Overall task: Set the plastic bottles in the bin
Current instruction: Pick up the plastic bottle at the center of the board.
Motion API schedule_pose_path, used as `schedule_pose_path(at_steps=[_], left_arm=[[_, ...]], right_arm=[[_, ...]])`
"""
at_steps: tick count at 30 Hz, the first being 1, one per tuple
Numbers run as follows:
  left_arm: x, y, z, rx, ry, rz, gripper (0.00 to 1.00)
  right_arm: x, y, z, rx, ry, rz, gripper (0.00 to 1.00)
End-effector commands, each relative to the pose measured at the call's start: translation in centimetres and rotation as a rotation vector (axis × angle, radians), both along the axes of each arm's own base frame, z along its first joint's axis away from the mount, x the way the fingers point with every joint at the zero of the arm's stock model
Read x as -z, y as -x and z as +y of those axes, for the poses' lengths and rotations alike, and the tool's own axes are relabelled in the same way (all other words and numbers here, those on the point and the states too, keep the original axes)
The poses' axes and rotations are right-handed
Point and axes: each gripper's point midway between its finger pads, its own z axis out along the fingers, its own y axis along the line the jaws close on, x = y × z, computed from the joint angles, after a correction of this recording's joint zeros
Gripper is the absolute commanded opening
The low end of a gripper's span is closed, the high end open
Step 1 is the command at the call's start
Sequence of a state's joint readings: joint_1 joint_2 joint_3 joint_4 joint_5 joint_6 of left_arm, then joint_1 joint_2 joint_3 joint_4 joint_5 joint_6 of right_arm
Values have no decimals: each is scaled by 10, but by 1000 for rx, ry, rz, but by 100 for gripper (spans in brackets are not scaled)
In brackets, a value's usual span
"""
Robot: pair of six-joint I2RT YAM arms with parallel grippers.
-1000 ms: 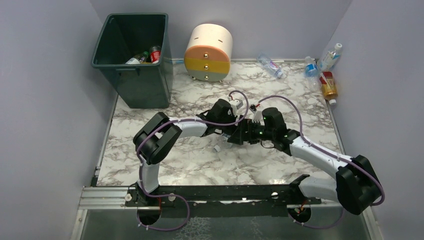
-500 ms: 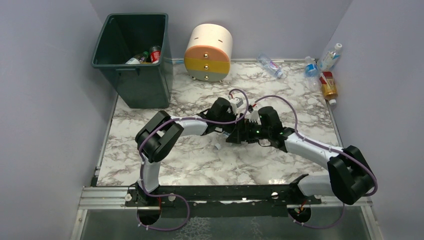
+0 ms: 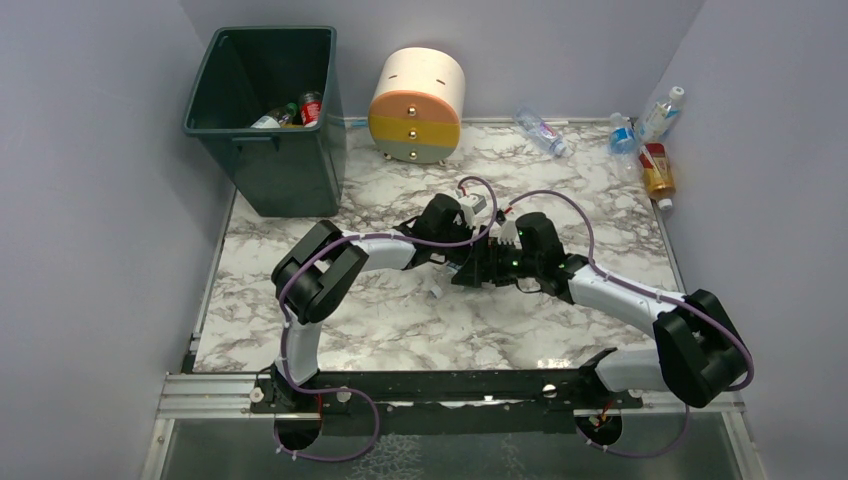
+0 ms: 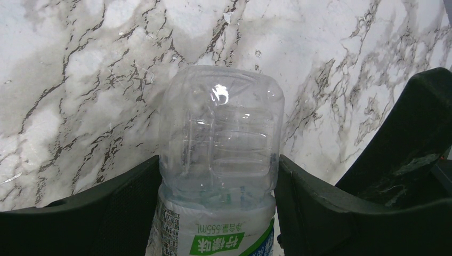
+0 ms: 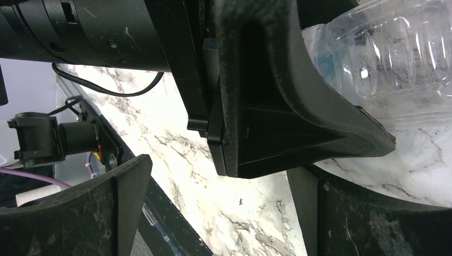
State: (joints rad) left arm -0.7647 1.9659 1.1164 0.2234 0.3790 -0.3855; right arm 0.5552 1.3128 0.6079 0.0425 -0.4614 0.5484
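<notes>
Left jaws clamped on the sides of a clear green-labelled bottle (image 4: 219, 144), held mid-surface (image 3: 400, 330), well apart from the bin (image 3: 262, 170). Right jaws apart, straddling one left jaw just beside that bottle, gripping nothing.
Done: a few bottles (image 3: 290, 112) lie in the bin.
Left: the held one, a lone bottle (image 3: 545, 132) at the back edge, three more (image 3: 657, 170) in the far right corner.
Judged: roughly midway

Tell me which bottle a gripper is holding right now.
The clear bottle with the green label, clamped in the left gripper at mid-table. The other bottles lie loose near the far edge or sit in the bin.
</notes>
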Motion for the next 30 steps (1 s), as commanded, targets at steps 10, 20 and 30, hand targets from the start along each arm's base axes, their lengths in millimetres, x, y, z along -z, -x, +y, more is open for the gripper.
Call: schedule_pose_path(at_steps=[10, 20, 30], left_arm=[[34, 21, 8, 28, -59, 105, 69], [31, 21, 8, 30, -50, 100, 68], [23, 21, 8, 31, -33, 81, 68]], right_arm=[[-23, -11, 14, -26, -70, -80, 99], [-27, -11, 15, -26, -84, -74, 99], [-38, -15, 18, -17, -101, -89, 99]])
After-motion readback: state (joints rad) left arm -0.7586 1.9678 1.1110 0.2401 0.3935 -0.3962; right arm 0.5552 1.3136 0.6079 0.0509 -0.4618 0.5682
